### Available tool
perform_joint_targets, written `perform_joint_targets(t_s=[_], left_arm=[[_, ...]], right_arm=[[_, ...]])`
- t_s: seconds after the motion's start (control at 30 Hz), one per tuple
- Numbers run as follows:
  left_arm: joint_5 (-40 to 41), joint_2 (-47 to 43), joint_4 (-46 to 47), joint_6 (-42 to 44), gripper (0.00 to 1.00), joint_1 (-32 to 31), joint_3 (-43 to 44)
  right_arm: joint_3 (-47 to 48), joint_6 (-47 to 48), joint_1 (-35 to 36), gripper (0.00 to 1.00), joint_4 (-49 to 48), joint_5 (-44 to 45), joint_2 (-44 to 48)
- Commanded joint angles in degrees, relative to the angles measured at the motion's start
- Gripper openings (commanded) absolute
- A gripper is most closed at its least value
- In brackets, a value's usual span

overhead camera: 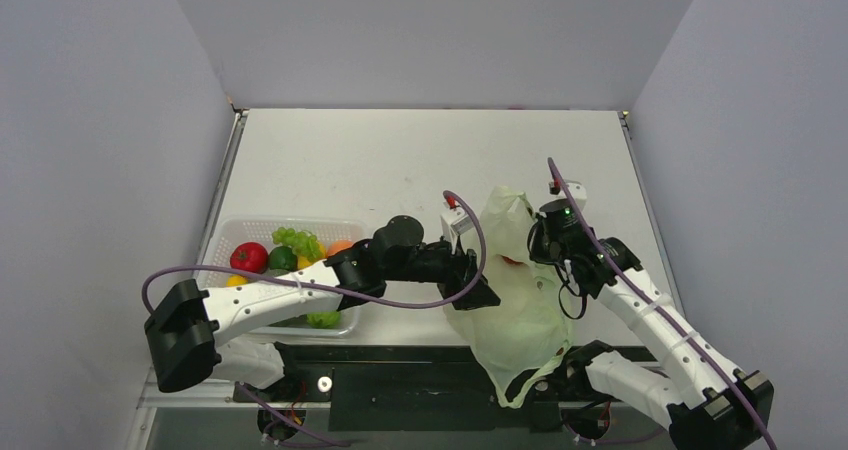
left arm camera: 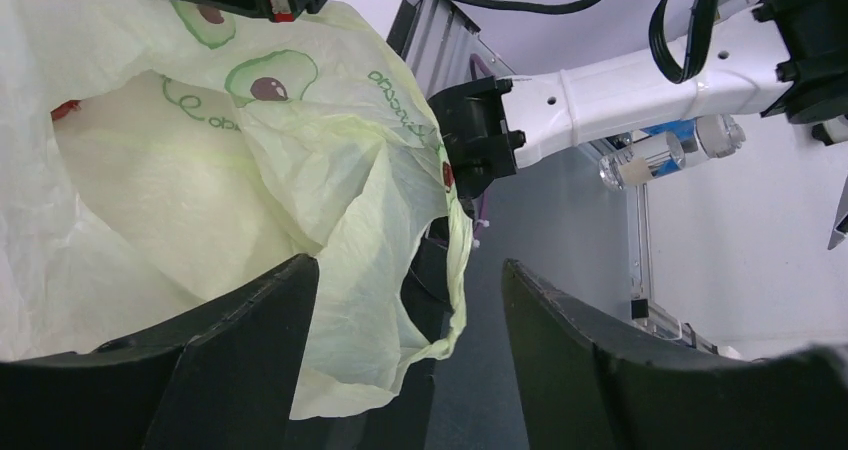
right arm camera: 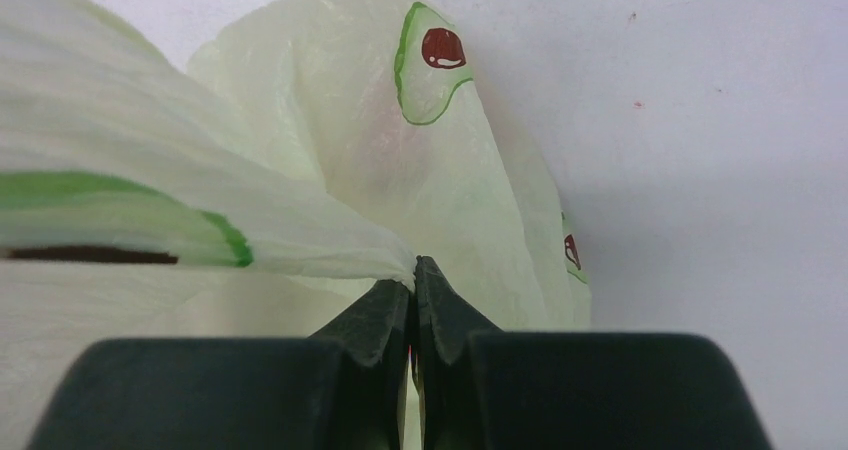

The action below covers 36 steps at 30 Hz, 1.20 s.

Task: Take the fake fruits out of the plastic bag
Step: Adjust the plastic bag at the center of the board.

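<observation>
The pale yellow-green plastic bag (overhead camera: pixel 512 315) with avocado prints stands between my arms near the table's front edge. My right gripper (overhead camera: pixel 541 251) is shut on a fold of the bag's film (right arm camera: pixel 300 235) at its fingertips (right arm camera: pixel 414 266) and holds that side up. My left gripper (overhead camera: pixel 484 294) is open at the bag's left side; in its wrist view a bag edge and handle loop (left arm camera: pixel 440 290) hang between the open fingers (left arm camera: pixel 250 310). A red patch (overhead camera: pixel 513 261) shows in the bag's mouth. Several fake fruits lie in the basket: a red one (overhead camera: pixel 249 257), green grapes (overhead camera: pixel 298 240), an orange one (overhead camera: pixel 340 247).
The clear latticed basket (overhead camera: pixel 228 232) sits at the front left, partly under my left arm. A plastic bottle (left arm camera: pixel 665 152) shows beyond the right arm (left arm camera: pixel 620 95) in the left wrist view. Grey walls enclose the table on three sides.
</observation>
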State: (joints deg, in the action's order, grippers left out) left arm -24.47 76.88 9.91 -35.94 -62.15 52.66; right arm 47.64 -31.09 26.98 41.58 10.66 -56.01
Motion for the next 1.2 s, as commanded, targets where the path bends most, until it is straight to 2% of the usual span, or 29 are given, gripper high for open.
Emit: perform_joint_targets(t_s=[0.0, 0.1, 0.2, 0.37, 0.57, 0.73, 0.9, 1.0, 1.17], left_arm=[[3.9, -3.12, -0.1, 2.46, 0.63, -0.91, 0.4], [8.76, 1.55, 0.41, -0.09, 0.56, -1.44, 1.84], [14.24, 7.04, -0.25, -0.39, 0.43, -2.7, 4.87], [23.4, 10.87, -3.42, 4.4, 0.4, -5.6, 11.0], [30.49, 15.68, 1.42, 3.16, 0.34, -5.18, 11.42], [40.33, 21.8, 5.78, 4.99, 0.4, -5.2, 13.09], [50.51, 28.62, 9.9, 10.54, 0.48, -4.48, 15.46], [51.98, 32.8, 13.08, 12.4, 0.56, -4.23, 17.25], [47.52, 37.52, 17.12, 11.18, 0.7, -3.56, 19.32]], right_arm=[[2.43, -3.97, -1.75, 0.0, -2.19, -2.49, 4.17], [3.22, -6.79, -3.01, 0.0, -2.24, -5.64, 5.6], [3.08, -8.36, -3.55, 0.0, -2.59, -6.54, 6.69], [2.76, -10.29, -3.77, 0.0, -3.26, -9.41, 7.19], [2.84, -12.72, -4.08, 0.0, -2.84, -9.37, 8.95], [2.82, -13.87, -4.36, 0.0, -1.77, -8.22, 9.38], [2.78, -14.12, -4.61, 0.0, -1.95, -8.6, 8.79], [2.61, -13.67, -4.65, 0.0, -2.08, -8.92, 8.66], [2.3, -12.75, -4.9, 0.0, -1.92, -9.34, 9.04]])
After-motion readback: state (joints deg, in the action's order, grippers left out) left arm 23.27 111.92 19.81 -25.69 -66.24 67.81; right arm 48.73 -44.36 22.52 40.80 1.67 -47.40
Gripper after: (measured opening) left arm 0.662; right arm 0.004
